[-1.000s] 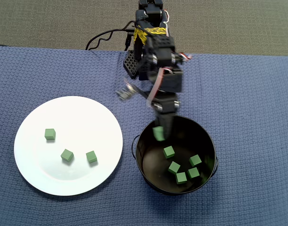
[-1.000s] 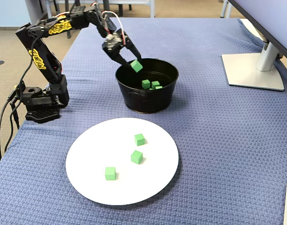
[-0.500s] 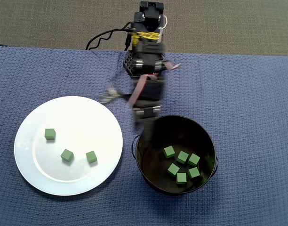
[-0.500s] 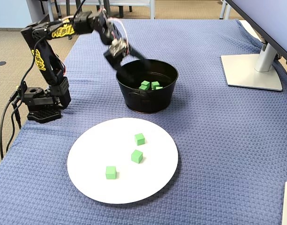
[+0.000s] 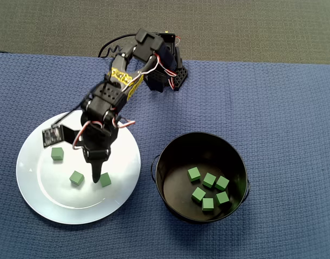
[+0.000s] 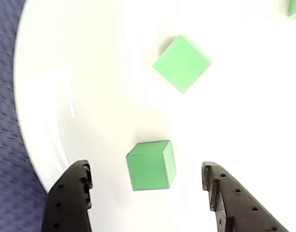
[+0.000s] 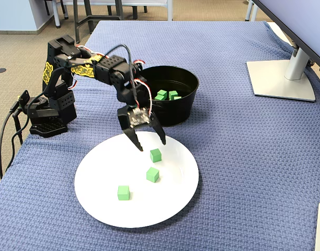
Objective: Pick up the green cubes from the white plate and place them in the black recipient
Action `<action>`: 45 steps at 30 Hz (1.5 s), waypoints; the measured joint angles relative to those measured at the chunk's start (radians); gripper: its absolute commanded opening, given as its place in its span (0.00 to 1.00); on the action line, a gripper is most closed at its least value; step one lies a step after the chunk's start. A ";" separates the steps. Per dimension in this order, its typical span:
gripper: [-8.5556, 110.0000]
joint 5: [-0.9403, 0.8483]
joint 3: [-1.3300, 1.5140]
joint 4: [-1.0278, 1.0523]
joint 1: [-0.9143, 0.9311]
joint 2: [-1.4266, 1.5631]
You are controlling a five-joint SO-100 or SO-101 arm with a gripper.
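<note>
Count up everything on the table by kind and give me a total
Green cubes: 9, with 3 on the plate (e.g.) and 6 in the pot (e.g.)
White plate: 1
Black pot: 1
Robot arm, gripper open over the plate: 1
Monitor stand: 1
Total: 13

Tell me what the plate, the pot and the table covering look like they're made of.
The white plate looks like glazed ceramic or smooth plastic: glossy, with light streaks near its rim. The black recipient seems to be painted or enamelled metal: thin wall, shiny reflections, small handles. The table covering is clearly woven fabric, a matte blue textured weave.
</note>
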 measured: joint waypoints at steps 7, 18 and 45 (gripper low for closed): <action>0.25 -0.077 0.043 -0.092 -0.009 -0.038; 0.25 -0.095 0.080 -0.163 -0.040 -0.080; 0.07 -0.130 0.179 -0.290 -0.083 -0.081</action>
